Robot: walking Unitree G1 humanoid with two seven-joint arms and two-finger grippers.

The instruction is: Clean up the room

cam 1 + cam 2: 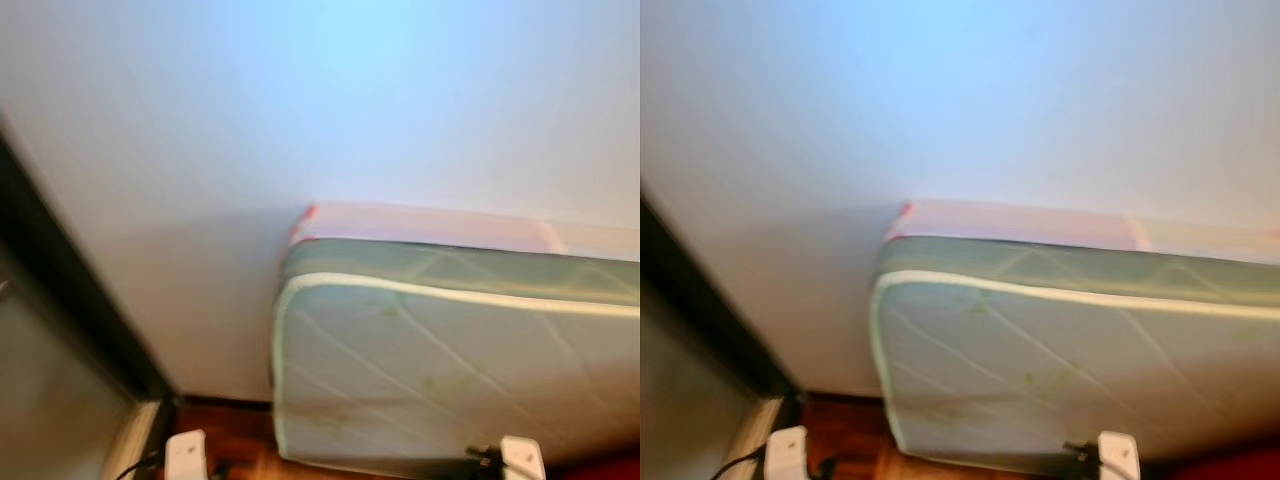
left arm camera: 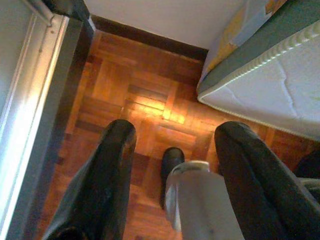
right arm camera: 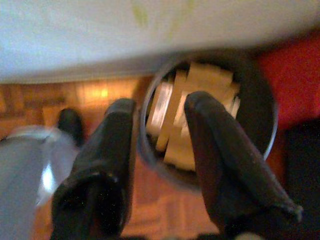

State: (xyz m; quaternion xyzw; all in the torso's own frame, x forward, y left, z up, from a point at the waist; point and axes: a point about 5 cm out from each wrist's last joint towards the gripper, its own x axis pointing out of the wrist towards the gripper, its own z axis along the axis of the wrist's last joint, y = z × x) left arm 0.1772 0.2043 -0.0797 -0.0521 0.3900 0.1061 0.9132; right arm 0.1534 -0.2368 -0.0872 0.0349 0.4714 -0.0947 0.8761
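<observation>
- Closest thing to the camera is the right end effector (image 3: 155,165), and it's empty: one black finger sits outside the rim of a round dark container (image 3: 255,107) and the other is above it, apart and not gripping the tub.
- The container is full of pale tan flat pieces (image 3: 187,122), stacked on edge. Wooden blocks or tiles maybe, too blurry for me to say for sure.
- Left end effector (image 2: 172,165) has its fingers spread wide with nothing between them, just parquet floor (image 2: 135,95) below. It hangs low by the robot's own leg and foot.
- Head camera is blurry and mostly looks at a plain white wall (image 1: 330,90). Right in front is a quilted mattress (image 1: 440,360) with white piping along its edge, leaning or lying against the wall, with a pinkish layer (image 1: 420,225) behind or under it.
- A dark door or window frame (image 1: 70,290) runs along the left side, and there's a dark skirting board (image 2: 150,37) where wall meets floor.
- Progress-wise: I'd say mid-task. Nothing is in either hand, the tub isn't put away yet, and no shelf or box for it is visible here.
- Still left, as far as I can judge: pick up the tub, carry it to wherever it belongs and set it down. Whatever else needs tidying is out of frame.
</observation>
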